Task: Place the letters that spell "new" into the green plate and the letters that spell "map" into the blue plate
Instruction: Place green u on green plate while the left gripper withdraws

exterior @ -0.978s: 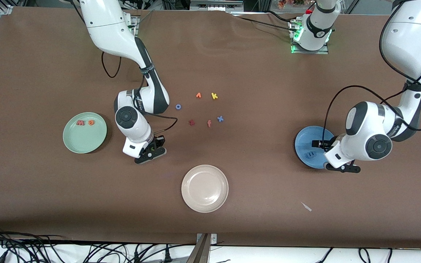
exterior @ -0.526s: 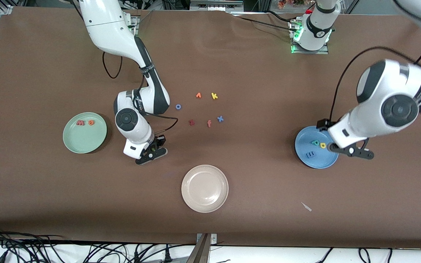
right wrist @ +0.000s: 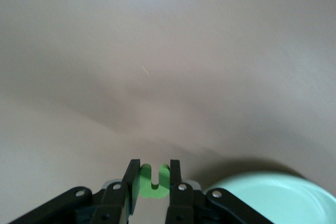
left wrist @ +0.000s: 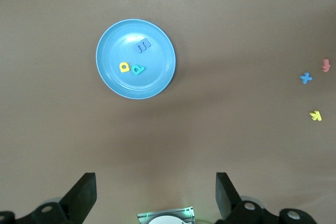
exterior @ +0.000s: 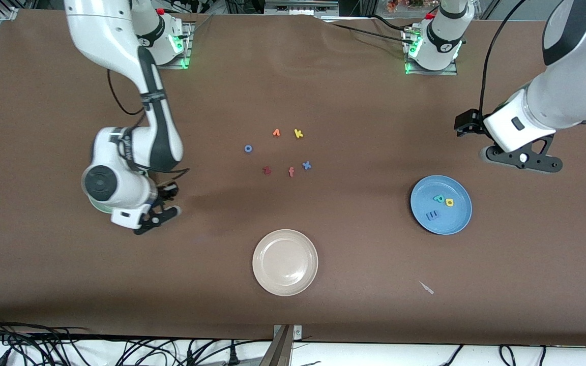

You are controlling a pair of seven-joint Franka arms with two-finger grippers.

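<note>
My right gripper (right wrist: pixel 154 179) is shut on the green n (right wrist: pixel 154 183), which stands upright between its pads. In the front view this gripper (exterior: pixel 158 216) hangs just beside the green plate (right wrist: pixel 278 199). The right arm covers most of that plate there and hides the e and w. The blue plate (exterior: pixel 440 204) holds the blue m (exterior: pixel 432 215), yellow a (exterior: pixel 449 202) and teal p (exterior: pixel 439 199). The left wrist view also shows the plate (left wrist: pixel 135 59) with them. My left gripper (exterior: pixel 519 157) is open, empty and raised above bare table beside the blue plate.
A cream-white plate (exterior: pixel 285 262) lies near the front camera at mid-table. Loose letters sit in the middle: an orange one (exterior: pixel 276 132), yellow k (exterior: pixel 298 133), blue o (exterior: pixel 247 148), dark red z (exterior: pixel 266 170), salmon f (exterior: pixel 291 172), blue x (exterior: pixel 306 165).
The right arm has swung from mid-table to the green plate with the n held. The left arm has risen off the blue plate and drawn back, uncovering the a and p in it.
</note>
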